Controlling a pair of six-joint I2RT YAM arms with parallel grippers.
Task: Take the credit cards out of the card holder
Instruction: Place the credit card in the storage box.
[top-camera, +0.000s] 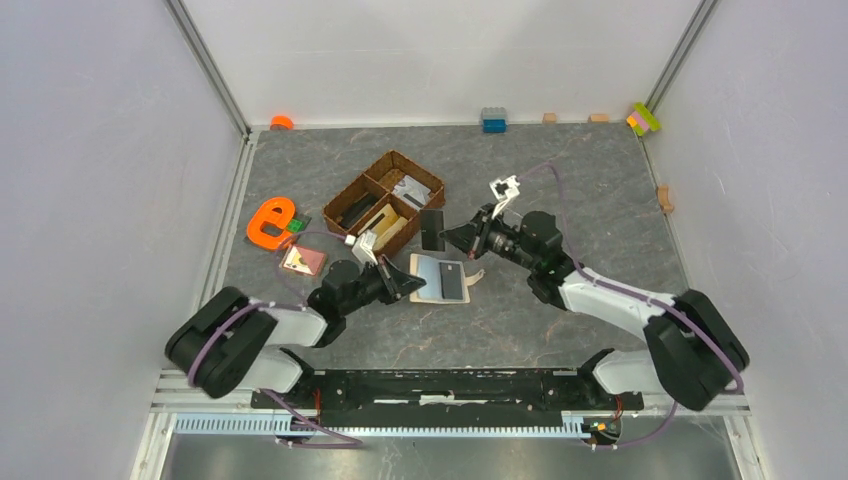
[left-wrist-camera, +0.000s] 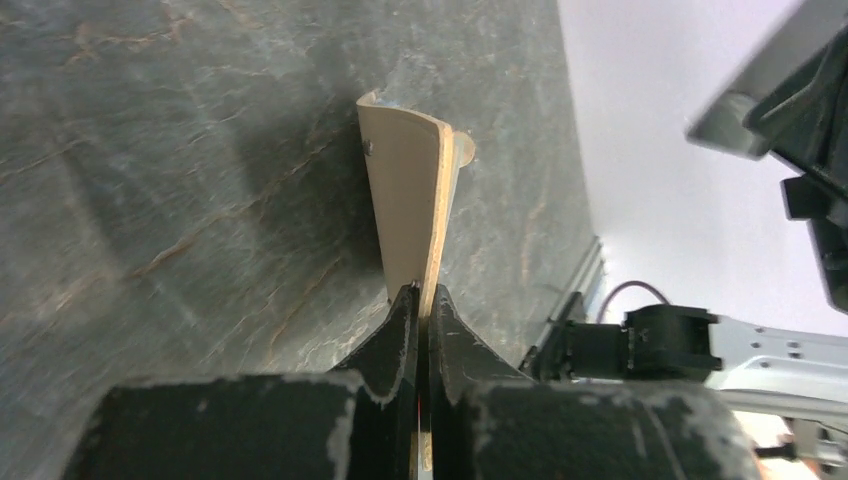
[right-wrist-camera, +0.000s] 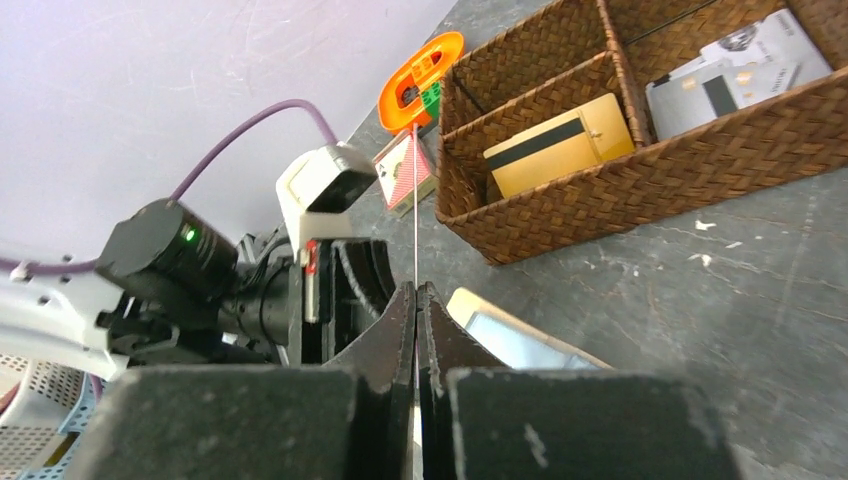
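Pinching one card (top-camera: 432, 230) edge-on, the right jaws (top-camera: 446, 237) are clamped on the middle of one long side, so its long axis runs across them. It looks clear of the holder (top-camera: 450, 280), which is held just below, raised above the desk (top-camera: 580, 180), long axis left-right. The left jaws (top-camera: 405, 285) are clamped on the holder's left edge.

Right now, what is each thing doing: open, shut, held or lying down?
card holder: held open above the desk, one edge pinched.
left tool: shut on the card holder.
right tool: shut on the dark card.
dark card: out of the holder, held flat, face up.
pinkish card: lying flat, out of the holder.
basket: cards inside its compartments.
gold card: leaning in a basket compartment.
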